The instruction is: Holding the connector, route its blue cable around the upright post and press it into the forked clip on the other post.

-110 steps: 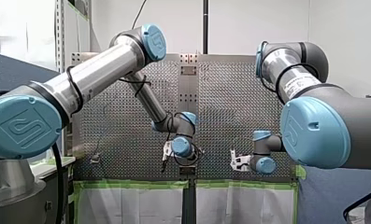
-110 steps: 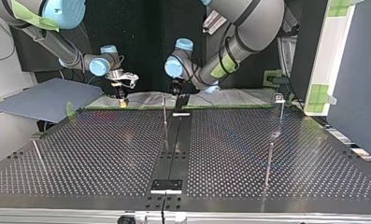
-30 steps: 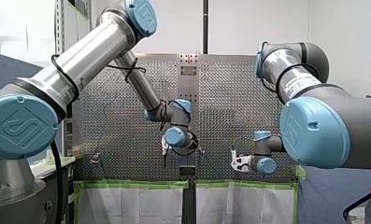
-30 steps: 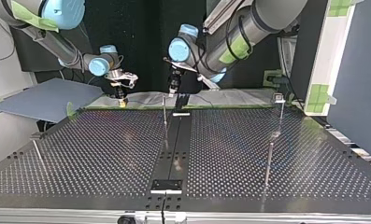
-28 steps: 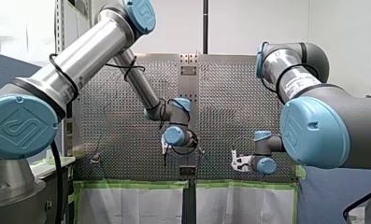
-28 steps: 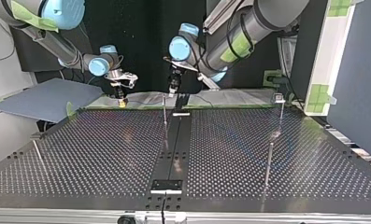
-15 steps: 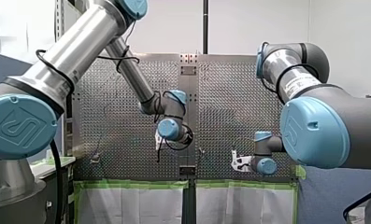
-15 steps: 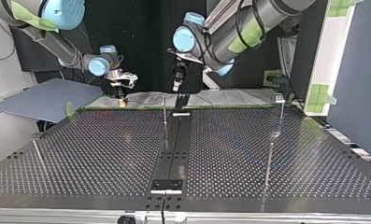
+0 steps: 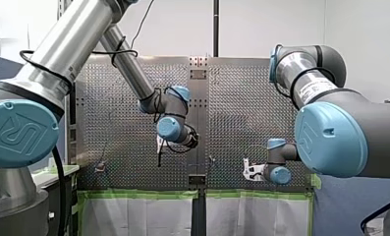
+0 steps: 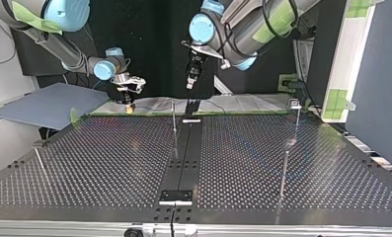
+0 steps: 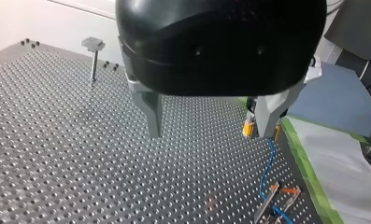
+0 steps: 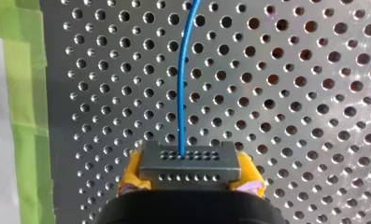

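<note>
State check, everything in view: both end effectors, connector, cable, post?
left end effector: open, empty
right end effector: shut on the connector
connector: held in the right end effector, cable side facing ahead
blue cable: leaves the connector and runs ahead in a gentle curve
flat-headed post: upright, no cable on it

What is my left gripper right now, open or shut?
Open: my left gripper has its fingers wide apart in its wrist view, only perforated table showing between them.
</note>
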### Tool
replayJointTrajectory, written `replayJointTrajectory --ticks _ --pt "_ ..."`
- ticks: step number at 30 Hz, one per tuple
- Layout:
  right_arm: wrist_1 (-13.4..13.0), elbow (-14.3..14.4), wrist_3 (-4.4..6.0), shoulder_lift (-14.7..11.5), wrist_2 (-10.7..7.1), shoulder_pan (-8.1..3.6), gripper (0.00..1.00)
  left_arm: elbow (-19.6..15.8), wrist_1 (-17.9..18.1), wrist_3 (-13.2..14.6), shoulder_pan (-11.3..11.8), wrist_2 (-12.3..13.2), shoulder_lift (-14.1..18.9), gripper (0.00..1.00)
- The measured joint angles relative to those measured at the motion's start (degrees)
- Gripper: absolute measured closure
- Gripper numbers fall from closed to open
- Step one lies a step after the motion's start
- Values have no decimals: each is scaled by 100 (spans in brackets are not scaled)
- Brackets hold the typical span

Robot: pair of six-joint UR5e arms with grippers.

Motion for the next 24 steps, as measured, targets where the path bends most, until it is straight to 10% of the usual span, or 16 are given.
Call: replayJointTrajectory --ticks 24 --pt "-3 -2 27 9 -1 4 100 -1200 80 -56 2 -19 1202 2"
